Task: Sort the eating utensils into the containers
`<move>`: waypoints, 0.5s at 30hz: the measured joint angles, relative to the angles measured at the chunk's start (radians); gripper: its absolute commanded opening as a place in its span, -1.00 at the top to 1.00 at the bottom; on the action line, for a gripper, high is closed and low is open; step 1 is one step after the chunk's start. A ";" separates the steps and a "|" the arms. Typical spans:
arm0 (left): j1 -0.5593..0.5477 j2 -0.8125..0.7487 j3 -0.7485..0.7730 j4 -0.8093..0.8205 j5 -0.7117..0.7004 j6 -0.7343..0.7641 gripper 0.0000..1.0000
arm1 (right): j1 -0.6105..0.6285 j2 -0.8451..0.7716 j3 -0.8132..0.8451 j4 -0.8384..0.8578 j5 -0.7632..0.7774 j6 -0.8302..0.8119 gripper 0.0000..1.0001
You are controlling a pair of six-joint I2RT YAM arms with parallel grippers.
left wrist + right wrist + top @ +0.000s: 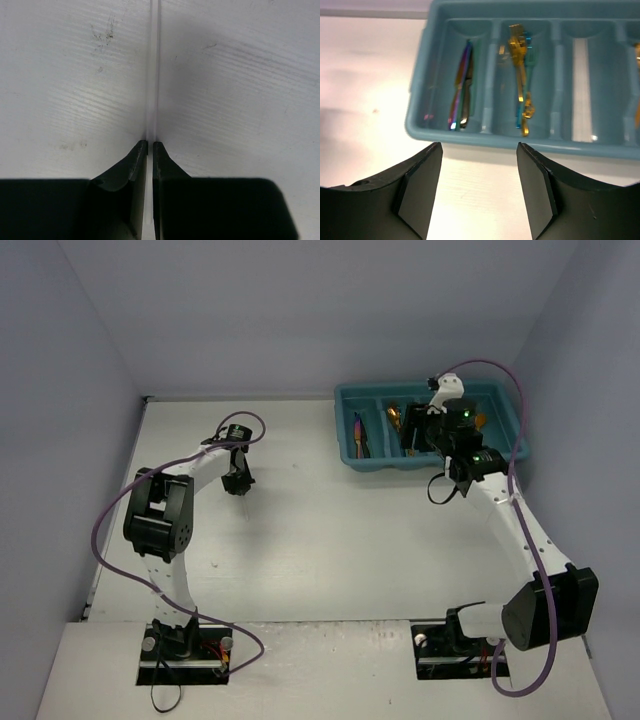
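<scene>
The teal tray point(500, 405) stands at the back right of the table. In the right wrist view its compartments point(490, 135) hold iridescent purple utensils point(461, 85), gold and teal utensils point(521, 75) and a white utensil point(582, 90); a gold piece point(637, 85) shows at the right edge. My right gripper point(480, 147) is open and empty, raised over the tray's near rim; it also shows in the top view point(418, 435). My left gripper point(150, 142) is down at the table point(238, 483), jaws shut on a slim white utensil point(154, 65) that runs straight ahead.
Grey walls close in the table on the left, back and right. The white table surface point(330, 530) lies between the two arms. A purple cable loops over each arm.
</scene>
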 measured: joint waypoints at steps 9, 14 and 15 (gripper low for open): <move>-0.005 -0.113 -0.059 0.036 0.066 -0.019 1.00 | 0.212 0.048 0.013 0.001 -0.164 0.023 -0.35; -0.036 -0.363 -0.169 0.136 0.121 -0.062 1.00 | 0.408 0.099 0.032 0.022 -0.209 0.054 -0.33; -0.044 -0.415 -0.188 0.164 0.136 -0.075 1.00 | 0.439 0.110 0.035 0.031 -0.213 0.062 -0.33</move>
